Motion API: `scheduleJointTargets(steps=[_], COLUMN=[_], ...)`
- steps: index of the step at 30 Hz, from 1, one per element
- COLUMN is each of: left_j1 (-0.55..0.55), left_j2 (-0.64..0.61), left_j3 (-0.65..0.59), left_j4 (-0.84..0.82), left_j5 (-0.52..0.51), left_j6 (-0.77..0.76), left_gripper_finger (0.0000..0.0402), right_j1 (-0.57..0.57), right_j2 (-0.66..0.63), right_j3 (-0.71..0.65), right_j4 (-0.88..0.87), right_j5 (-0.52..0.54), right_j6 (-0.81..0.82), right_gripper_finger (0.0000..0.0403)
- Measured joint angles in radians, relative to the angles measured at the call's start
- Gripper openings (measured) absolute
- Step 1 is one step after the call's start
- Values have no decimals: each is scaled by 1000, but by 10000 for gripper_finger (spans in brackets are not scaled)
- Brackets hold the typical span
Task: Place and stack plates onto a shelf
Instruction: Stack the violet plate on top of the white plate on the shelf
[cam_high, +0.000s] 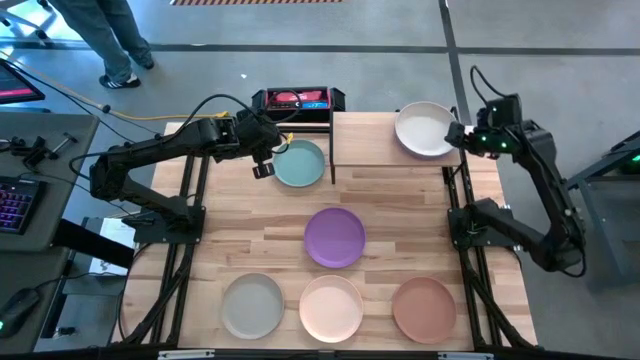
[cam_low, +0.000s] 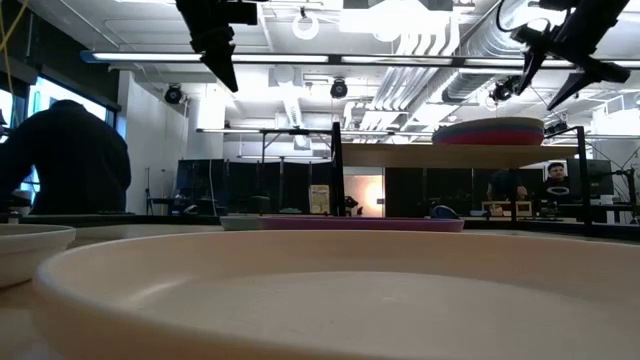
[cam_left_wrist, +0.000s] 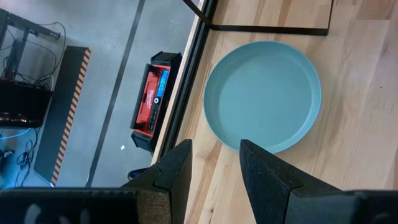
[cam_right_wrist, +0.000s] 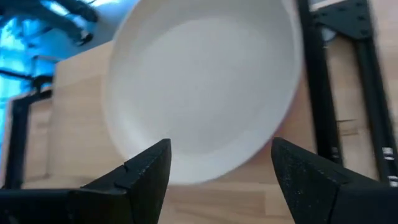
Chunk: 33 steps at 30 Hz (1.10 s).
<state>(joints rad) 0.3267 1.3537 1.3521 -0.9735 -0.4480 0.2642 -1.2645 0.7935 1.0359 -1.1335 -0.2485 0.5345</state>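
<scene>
- Right gripper (cam_right_wrist: 217, 171): jaws spread wide, nothing held, poised over cream plate (cam_right_wrist: 199, 81) on shelf (cam_high: 375, 150).
- Left gripper (cam_left_wrist: 214, 171): jaws parted, empty, above teal plate (cam_left_wrist: 262, 96).

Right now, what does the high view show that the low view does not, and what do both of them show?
Only the high view shows the shelf top as a board with a cream plate on it, and the plates on the table in a clear layout: pale teal, purple, grey-beige, peach, terracotta.

Only the low view shows, from the side, that a stack rests on the shelf, with a magenta edge under the top plate.

Both show the left gripper above the table and the right gripper, open, beside the shelf plates.
</scene>
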Motion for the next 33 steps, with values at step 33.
scheduleJointTargets(steps=[33], left_j1=[0], left_j2=[0], left_j3=[0], left_j4=[61], left_j5=[-1], left_j6=[235], left_gripper_finger=[124], right_j1=[669], right_j2=[-114], right_j3=[0], right_j4=[142], right_j5=[-283], right_j6=[53], right_gripper_finger=[254])
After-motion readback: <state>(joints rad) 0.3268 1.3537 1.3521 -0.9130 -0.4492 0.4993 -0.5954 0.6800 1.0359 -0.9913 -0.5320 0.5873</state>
